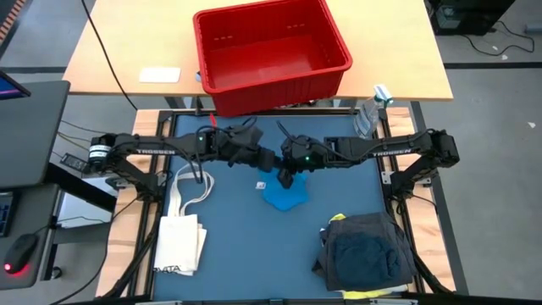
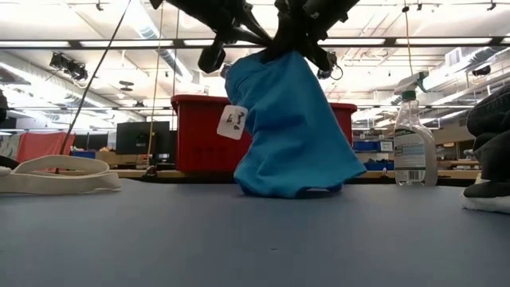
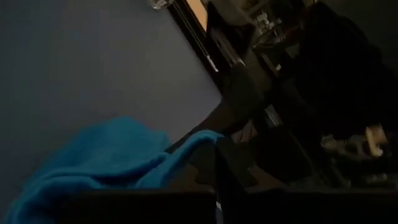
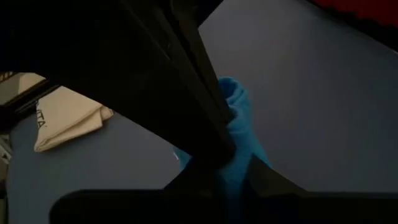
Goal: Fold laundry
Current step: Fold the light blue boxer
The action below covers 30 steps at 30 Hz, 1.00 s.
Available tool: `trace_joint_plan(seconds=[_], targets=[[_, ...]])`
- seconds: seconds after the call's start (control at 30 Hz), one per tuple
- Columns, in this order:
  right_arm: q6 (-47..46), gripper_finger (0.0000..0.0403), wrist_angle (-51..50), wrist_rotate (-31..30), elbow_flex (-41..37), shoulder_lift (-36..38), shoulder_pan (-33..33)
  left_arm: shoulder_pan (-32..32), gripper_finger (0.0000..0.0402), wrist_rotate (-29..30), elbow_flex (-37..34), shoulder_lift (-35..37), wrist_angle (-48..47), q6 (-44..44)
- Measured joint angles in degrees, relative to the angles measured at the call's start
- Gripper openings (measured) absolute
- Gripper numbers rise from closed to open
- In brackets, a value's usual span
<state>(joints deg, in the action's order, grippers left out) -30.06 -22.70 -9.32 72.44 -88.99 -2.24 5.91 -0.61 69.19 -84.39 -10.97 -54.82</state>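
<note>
Low view: one bright blue garment (image 2: 291, 127) with a white tag (image 2: 232, 122), lifted at its top edge by both arms, lower hem resting on the blue tabletop (image 2: 255, 239) at centre. Left gripper (image 1: 269, 159) pinched shut on the cloth; right gripper (image 1: 288, 176) likewise closed on it, close beside the other. Dark grey garment pile (image 1: 366, 250) lay at the near right corner; cream tote bag (image 1: 179, 241) near left; red bin (image 1: 269, 51) beyond. Handling note, as judgement: draw the two grips apart so the cloth hangs flat before laying and folding.
</note>
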Motion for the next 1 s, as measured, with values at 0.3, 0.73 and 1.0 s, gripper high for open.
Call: trace_joint_plan(seconds=[0.3,0.73,1.0], targets=[[1.26,0.0022,-3.33,-7.08,-0.13,4.44,-0.19,6.38,0.0049,-8.03,0.02,9.01,-8.35,15.75],[7.57,0.0022,4.69,-6.60,-0.02,13.74,-5.26,9.29,0.0280,-5.04,-0.22,11.70,-12.27,32.76],[6.84,0.0022,8.68,-1.54,-0.04,13.11,-6.50,9.29,0.0382,0.12,-0.24,7.60,2.13,44.93]])
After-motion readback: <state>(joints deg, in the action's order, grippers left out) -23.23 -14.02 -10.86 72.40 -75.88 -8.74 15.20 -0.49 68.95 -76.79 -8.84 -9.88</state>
